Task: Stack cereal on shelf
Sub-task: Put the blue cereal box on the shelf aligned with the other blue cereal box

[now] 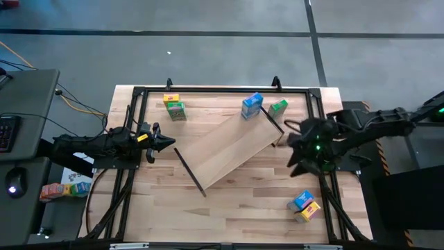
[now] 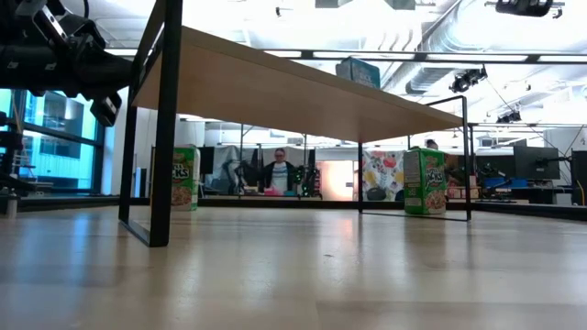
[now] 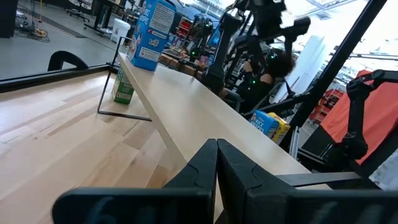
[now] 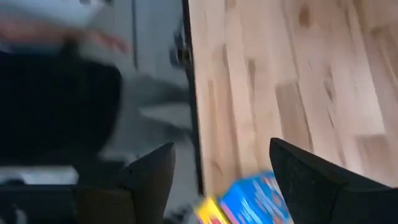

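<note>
The shelf is a pale board on black brackets, standing slantwise mid-table. One blue cereal box stands upright on its far right end. A green box stands on the table beside that end. A yellow box and a green box sit near the far left corner. A blue box and a yellow box lie together near the right edge. My left gripper is shut, hovering left of the shelf's near end. My right gripper is open high above the table, beyond the blue box.
A black metal frame runs round the tabletop's edges. Bare tabletop lies between the shelf and the near edge. Off the table to the left are a grey desk and some coloured packs. A person sits far behind the table.
</note>
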Robot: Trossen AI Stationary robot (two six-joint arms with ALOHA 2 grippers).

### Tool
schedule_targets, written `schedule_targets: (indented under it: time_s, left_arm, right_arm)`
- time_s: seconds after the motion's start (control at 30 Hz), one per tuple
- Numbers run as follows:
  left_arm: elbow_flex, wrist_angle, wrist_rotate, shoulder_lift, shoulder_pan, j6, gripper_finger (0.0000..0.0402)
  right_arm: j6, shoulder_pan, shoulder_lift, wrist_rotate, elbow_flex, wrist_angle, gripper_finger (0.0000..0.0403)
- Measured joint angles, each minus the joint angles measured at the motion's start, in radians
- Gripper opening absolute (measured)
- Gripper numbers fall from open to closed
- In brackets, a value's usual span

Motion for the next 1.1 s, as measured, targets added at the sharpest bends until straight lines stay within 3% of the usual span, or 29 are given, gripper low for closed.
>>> schedule_targets:
  time_s: [0.23, 0.53, 0.8, 1.1]
  left_arm:
    - [0.000, 0.000, 0.000, 0.000, 0.000, 0.000, 0.0003]
    - [0.000, 0.000, 0.000, 0.000, 0.000, 0.000, 0.0003]
    - [0.000, 0.000, 0.000, 0.000, 0.000, 0.000, 0.0003]
    - [0.000, 0.000, 0.000, 0.000, 0.000, 0.000, 0.0003]
  right_arm:
    - [-0.190, 0.197, 0.095, 0.057, 0.038, -0.149, 0.0257]
    - [-0.341, 0.422, 0.224, 0.245, 0.038, -0.157, 0.0257]
    - [-0.217, 0.519, 0.376, 0.256, 0.037, -0.139, 0.0257]
    - [-0.263, 0.538, 0.494, 0.266, 0.037, -0.139, 0.0257]
